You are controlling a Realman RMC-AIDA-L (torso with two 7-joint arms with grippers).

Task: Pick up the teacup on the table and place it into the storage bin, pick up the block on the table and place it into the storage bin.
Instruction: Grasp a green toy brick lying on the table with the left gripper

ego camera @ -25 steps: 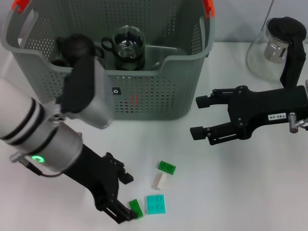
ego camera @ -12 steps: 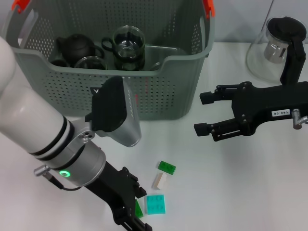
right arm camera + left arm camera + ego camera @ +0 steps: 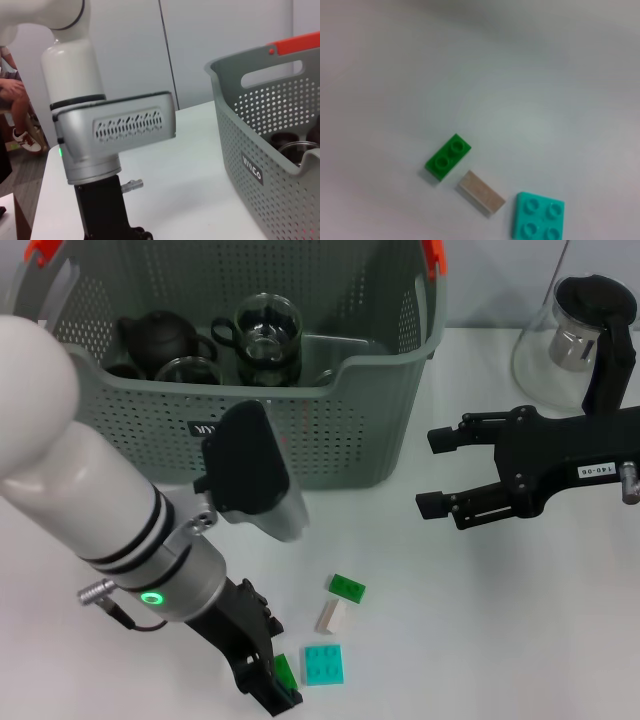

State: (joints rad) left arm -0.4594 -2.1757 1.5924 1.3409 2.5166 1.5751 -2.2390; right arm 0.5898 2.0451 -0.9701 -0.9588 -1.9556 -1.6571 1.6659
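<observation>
The grey-green storage bin [image 3: 330, 440] stands at the back, and its wall also shows in the right wrist view [image 3: 260, 165]. Inside it are a glass teacup [image 3: 267, 335], a second glass cup [image 3: 188, 370] and a black teapot [image 3: 160, 337]. No teacup shows on the table. My left gripper [image 3: 268, 685] is low at the table's near edge, right against a green block [image 3: 287, 671] that it partly hides. Beside it lie a teal block [image 3: 324, 664], a white block [image 3: 332, 616] and another green block [image 3: 347, 587]. My right gripper [image 3: 428, 472] hovers open and empty to the right of the bin.
A glass pitcher [image 3: 578, 335] with a black handle stands at the back right, behind my right arm. My left arm's thick white and silver forearm [image 3: 120, 510] crosses in front of the bin. The left wrist view shows the green [image 3: 448, 156], white [image 3: 481, 198] and teal [image 3: 538, 223] blocks.
My left arm has swung in front of the bin and its gripper has turned over the near green block, which stayed put. My right gripper has drifted slightly right.
</observation>
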